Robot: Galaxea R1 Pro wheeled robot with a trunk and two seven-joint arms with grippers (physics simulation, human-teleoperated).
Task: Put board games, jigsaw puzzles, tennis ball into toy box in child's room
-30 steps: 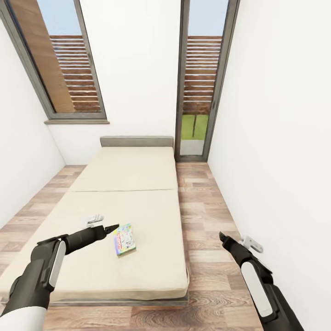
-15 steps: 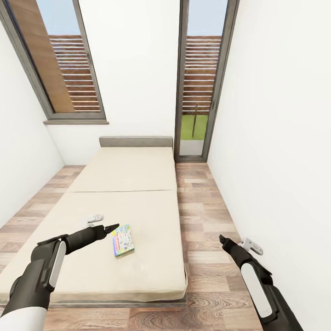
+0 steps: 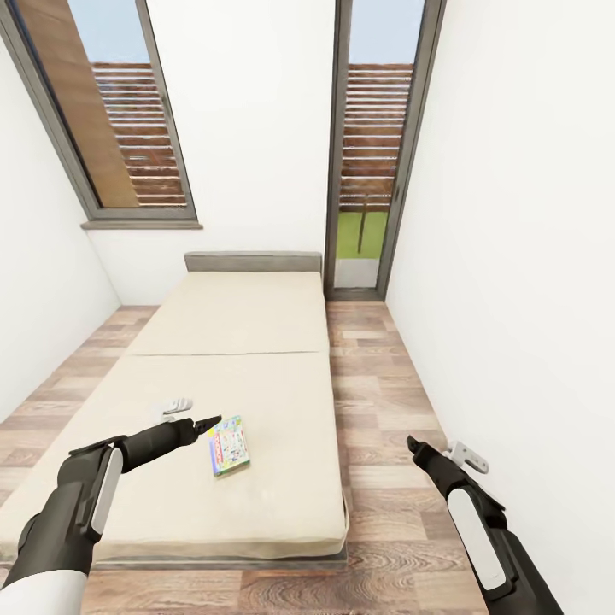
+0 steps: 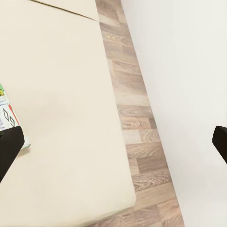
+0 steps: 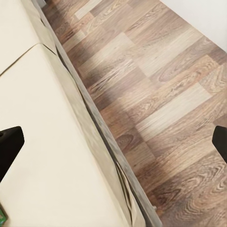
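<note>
Since the board game (image 3: 230,446) lies flat near the bed's (image 3: 256,325) foot edge, just beside our left hand (image 3: 207,423), whose fingers are spread and empty, we judge it light, stiff and thin, best pinched across one overhanging edge.

Two dark arms reach forward from the lower corners of the head view. The left gripper (image 3: 207,423) points toward two o'clock, its fingers spread wide apart. The right gripper (image 3: 413,442) points toward eleven o'clock, its fingers likewise spread, as its wrist view shows.
</note>
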